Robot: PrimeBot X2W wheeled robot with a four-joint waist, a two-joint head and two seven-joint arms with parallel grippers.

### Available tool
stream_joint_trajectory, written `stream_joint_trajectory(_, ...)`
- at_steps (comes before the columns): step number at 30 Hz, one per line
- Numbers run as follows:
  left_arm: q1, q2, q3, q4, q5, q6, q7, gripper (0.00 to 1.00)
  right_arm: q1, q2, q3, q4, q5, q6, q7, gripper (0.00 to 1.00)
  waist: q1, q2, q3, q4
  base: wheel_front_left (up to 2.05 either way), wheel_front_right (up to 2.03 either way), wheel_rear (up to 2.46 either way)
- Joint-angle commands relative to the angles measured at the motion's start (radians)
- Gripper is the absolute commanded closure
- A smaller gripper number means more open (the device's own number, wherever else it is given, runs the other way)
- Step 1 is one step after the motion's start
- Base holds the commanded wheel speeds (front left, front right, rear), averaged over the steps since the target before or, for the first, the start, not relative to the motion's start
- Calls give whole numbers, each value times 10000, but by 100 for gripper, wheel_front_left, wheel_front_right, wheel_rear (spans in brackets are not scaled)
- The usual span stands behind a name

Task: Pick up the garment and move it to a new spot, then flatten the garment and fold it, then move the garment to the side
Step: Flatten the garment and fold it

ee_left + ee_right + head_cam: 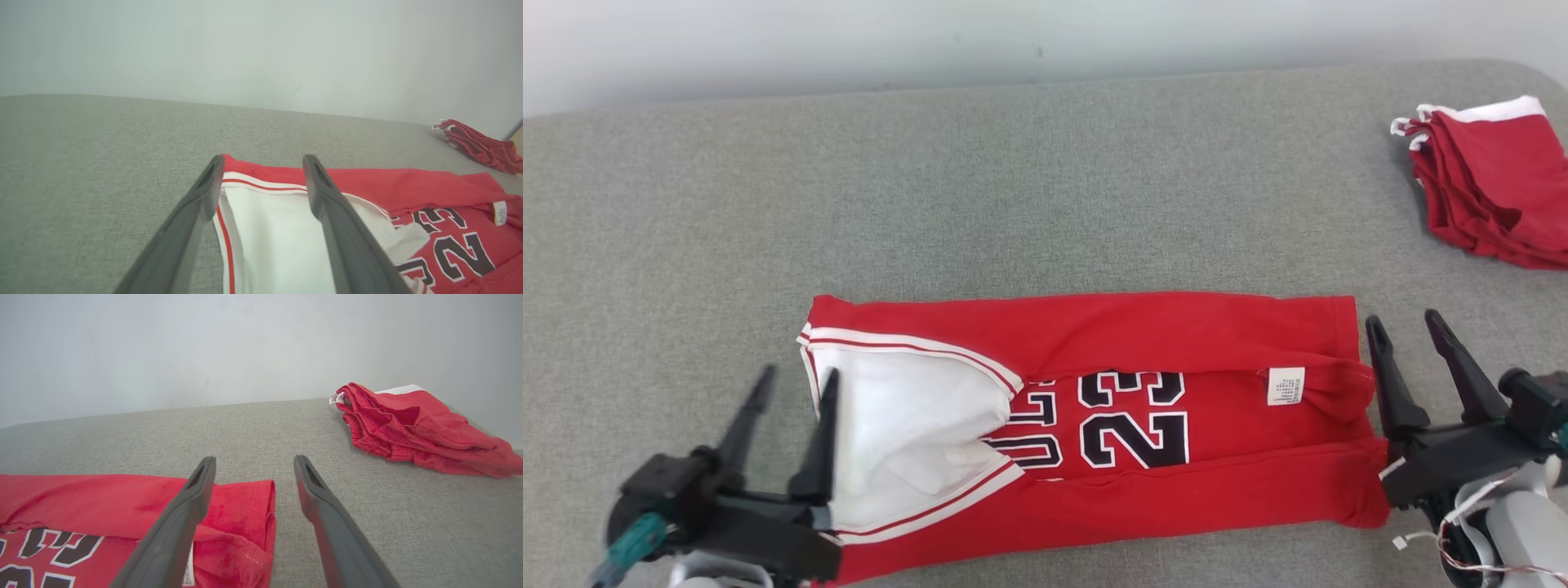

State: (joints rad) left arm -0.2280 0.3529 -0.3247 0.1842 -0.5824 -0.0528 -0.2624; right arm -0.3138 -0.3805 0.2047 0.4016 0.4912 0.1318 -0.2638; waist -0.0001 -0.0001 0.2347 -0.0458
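The jersey (1094,327) lies flat near the front of the counter (1045,188), stretched left to right between the two grippers. The left gripper (799,376) stands with its fingers spread wide and empty at the jersey's left end. One finger is over the white lining and the other over bare counter just outside the striped edge, as the left wrist view also shows (263,159). The right gripper (1401,320) is likewise wide apart and holds nothing, just beside the jersey's right hem. In the right wrist view (255,459) its left finger crosses the jersey's far edge left of the hem corner, and I cannot tell whether it touches the cloth.

The jersey is soft red knit, its two long sides folded inward to make a long band. The gap between them shows black numerals outlined in white. The open left end shows smooth white lining edged with red and white stripes. A small white label (1285,385) sits near the right end.

The counter top is grey, coarse-woven fabric with a rounded far corner. On it, well apart from the jersey, rests a stack of folded red clothes (1494,188) with white trim.
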Motion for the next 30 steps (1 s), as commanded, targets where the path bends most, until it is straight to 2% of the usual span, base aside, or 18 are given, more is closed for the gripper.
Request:
stream_joint_trajectory(1,303,-267,638,-274,446,-33,-30,0,191,21,-157,87,137,-29,-1,0,1,1,-72,14,0,0,0)
stream_joint_trajectory(6,915,-1173,2281,-877,1569,-179,-31,0,130,181,-247,861,353,-29,102,0,1,1,-189,88,0,0,0)
stream_joint_trajectory(7,915,-1173,2281,-877,1569,-179,-31,0,130,181,-247,861,353,-29,102,0,1,1,-189,88,0,0,0)
stream_joint_trajectory(11,1358,-1871,3217,-1149,2504,-353,-29,0,14,410,-375,1549,627,-29,302,0,1,1,-275,192,0,0,0)
stream_joint_trajectory(15,1669,-2287,3711,-1201,3257,-527,-31,0,-92,584,-352,2121,736,-29,421,0,1,1,-327,295,0,0,0)
stream_joint_trajectory(25,1959,-2844,4345,-1063,3886,-744,-29,0,-270,1033,146,3346,1032,-29,647,1,1,1,-432,542,0,0,0)
stream_joint_trajectory(28,1956,-2921,4376,-1025,3938,-779,-31,0,-206,1160,334,3711,1122,-29,709,100,1,1,-458,611,0,0,0)
stream_joint_trajectory(30,1985,-2950,4400,-1012,3974,-790,-31,0,-238,1184,418,3877,1155,-29,656,100,1,1,-483,632,0,0,0)
